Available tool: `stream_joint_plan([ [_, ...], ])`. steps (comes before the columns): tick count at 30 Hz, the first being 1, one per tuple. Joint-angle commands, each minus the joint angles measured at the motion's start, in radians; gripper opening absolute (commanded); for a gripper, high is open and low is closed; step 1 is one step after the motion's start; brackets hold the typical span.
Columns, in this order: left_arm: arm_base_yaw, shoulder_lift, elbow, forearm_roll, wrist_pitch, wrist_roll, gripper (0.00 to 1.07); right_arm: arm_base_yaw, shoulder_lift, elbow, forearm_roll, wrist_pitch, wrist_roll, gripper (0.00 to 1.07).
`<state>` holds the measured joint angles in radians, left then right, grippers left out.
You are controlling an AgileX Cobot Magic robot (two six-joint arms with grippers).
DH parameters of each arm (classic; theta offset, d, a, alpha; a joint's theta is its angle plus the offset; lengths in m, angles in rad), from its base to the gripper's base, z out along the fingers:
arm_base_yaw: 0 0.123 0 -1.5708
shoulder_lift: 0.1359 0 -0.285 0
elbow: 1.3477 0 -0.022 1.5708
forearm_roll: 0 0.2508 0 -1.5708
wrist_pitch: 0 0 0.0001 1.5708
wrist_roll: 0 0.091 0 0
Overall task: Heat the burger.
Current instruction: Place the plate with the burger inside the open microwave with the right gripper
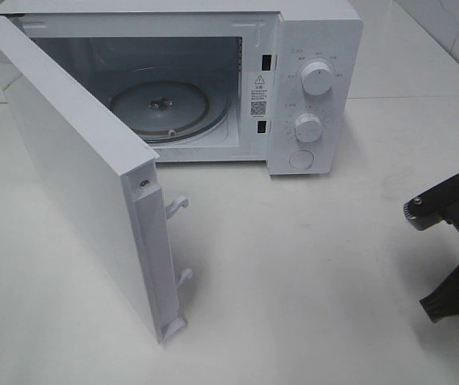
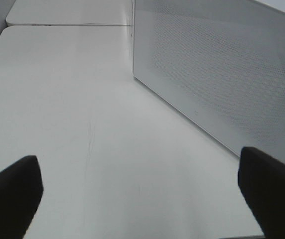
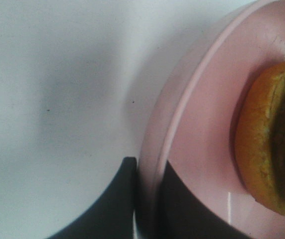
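Note:
The burger (image 3: 269,149), with a golden-brown bun, dark patty and a bit of yellow cheese, lies on a round pink plate (image 3: 202,129) in the right wrist view. My right gripper (image 3: 150,201) is shut on the plate's rim, one dark finger (image 3: 117,204) outside it and one inside. Burger and plate are out of the exterior view, where only part of the right arm (image 1: 458,241) shows at the right edge. My left gripper (image 2: 140,194) is open over bare table, nothing between its fingers (image 2: 13,194).
A white microwave (image 1: 314,48) stands at the back, its door (image 1: 77,160) swung wide toward the front left, the glass turntable (image 1: 161,108) bare inside. The door's outer face (image 2: 222,64) is close beside my left gripper. White table (image 1: 310,281) lies in front.

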<state>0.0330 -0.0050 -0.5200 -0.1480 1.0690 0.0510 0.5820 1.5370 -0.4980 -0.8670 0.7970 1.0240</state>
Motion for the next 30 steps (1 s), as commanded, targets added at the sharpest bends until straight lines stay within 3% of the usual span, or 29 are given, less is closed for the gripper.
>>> stream_joint_plan([
  [1, 0.004, -0.017, 0.005, -0.003, -0.005, 0.000, 1.00, -0.001, 0.072, -0.003, -0.090, 0.025, 0.067, 0.02],
  [13, 0.004, -0.017, 0.005, -0.003, -0.005, 0.000, 1.00, 0.000, 0.204, -0.003, -0.128, -0.021, 0.200, 0.09],
  [15, 0.004, -0.017, 0.005, -0.003, -0.005, 0.000, 1.00, 0.000, 0.204, -0.003, -0.114, -0.050, 0.195, 0.18],
  [20, 0.004, -0.017, 0.005, -0.003, -0.005, 0.000, 1.00, 0.003, 0.197, -0.003, -0.087, -0.049, 0.170, 0.28],
  [22, 0.004, -0.017, 0.005, -0.003, -0.005, 0.000, 1.00, 0.003, 0.145, -0.008, -0.033, -0.047, 0.105, 0.39],
  [30, 0.004, -0.017, 0.005, -0.003, -0.005, 0.000, 1.00, 0.003, -0.008, -0.008, 0.071, -0.070, -0.031, 0.42],
])
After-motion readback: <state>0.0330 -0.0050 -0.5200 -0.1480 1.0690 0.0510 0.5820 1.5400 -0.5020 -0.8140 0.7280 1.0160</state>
